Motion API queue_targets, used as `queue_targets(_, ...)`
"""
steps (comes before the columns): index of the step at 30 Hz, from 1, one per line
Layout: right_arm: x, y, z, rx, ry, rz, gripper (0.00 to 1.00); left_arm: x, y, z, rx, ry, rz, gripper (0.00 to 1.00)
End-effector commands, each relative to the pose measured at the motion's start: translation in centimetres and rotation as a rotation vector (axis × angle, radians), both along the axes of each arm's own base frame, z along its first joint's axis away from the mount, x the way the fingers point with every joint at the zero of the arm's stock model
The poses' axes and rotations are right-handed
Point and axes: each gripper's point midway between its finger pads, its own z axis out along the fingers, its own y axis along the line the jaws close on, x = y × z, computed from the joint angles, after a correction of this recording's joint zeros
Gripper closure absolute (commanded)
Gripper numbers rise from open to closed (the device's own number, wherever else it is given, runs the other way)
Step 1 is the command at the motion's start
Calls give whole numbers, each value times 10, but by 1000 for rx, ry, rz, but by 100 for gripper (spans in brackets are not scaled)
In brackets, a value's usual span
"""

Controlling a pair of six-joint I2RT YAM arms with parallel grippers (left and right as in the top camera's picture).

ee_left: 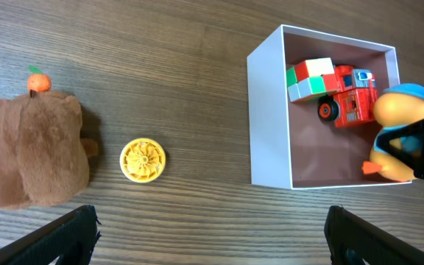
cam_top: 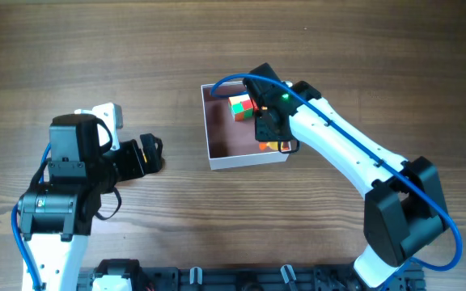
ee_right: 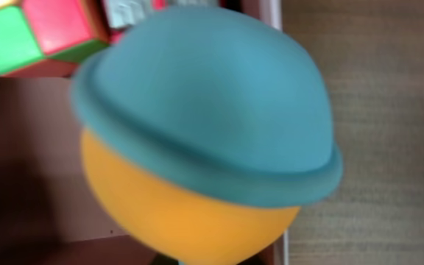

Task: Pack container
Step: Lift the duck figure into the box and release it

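One square shallow white-walled container with a dusty-pink inside (cam_top: 214, 137) sits near the middle of the wood-grain counter (cam_top: 95, 48), its open top facing up. Three toys are at the box. One multicoloured puzzle cube of red, green and white squares (ee_left: 311, 79) sits in the box's far half. One red plastic toy truck (ee_left: 348, 97) lies just beside the cube. One yellow rounded figure with a blue cap (ee_left: 400, 110) is at the right-hand wall, close to the near corner.

Two more toys lie outside, seen from the left wrist. One brown plush animal with a small orange ball on top (ee_left: 35, 151) and one yellow ribbed round disc (ee_left: 142, 160) rest side by side, well apart from the container's left wall.

The near-left part of the pink floor is bare, and open counter surrounds the box on its far, left and near sides. The right arm crosses the right-hand edge.

The right tool (cam_top: 272, 139) is closed around the yellow capped figure, which fills its wrist camera. The left tool (cam_top: 148, 153) is spread wide and empty, with its dark fingers (ee_left: 72, 235) at the frame's corners, left of the container.
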Motion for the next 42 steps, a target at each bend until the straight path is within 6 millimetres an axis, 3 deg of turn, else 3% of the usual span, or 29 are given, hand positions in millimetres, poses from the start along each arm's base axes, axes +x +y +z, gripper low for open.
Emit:
queue_targets(1,6,14,3,11,-22,199,96,2,-1,5,1,-12,-1,0)
queue_targets(4,12,39,25,65,-87,359,96,3,-1,5,1,-14,-1,0)
queue_targets(8,26,68,60,111,-188,426,94,3,-1,5,1,-14,-1,0)
queue_targets(10,33,81,68,142,-244,416,94,3,-1,5,1,-14,-1,0)
queue_targets(14,43,90,75,187,-298,367,91,4,-1,6,1,-18,-1,0)
queue_targets(19,54,100,56,204,-291,344,91,6,-1,7,0,-29,-1,0)
queue_targets(29,53,124,4,271,-190,393,92,7,-1,9,0,-36,-1,0)
queue_targets(33,54,128,-3,276,-184,397,88,7,-1,9,0,-37,-1,0)
queue_targets(34,55,129,-3,278,-186,397,79,7,-1,9,0,-37,-1,0)
queue_targets(35,55,129,-3,278,-187,397,59,7,-1,9,0,-37,-1,0)
queue_targets(37,54,130,-3,284,-183,401,43,7,-1,9,0,-37,-1,0)
queue_targets(38,53,131,-3,294,-178,405,23,7,-1,9,0,-37,-1,0)
queue_targets(41,50,134,-3,313,-166,412,3,7,-1,9,0,-37,-1,0)
queue_targets(42,50,134,-3,314,-165,413,3,7,-1,9,0,-36,-1,0)
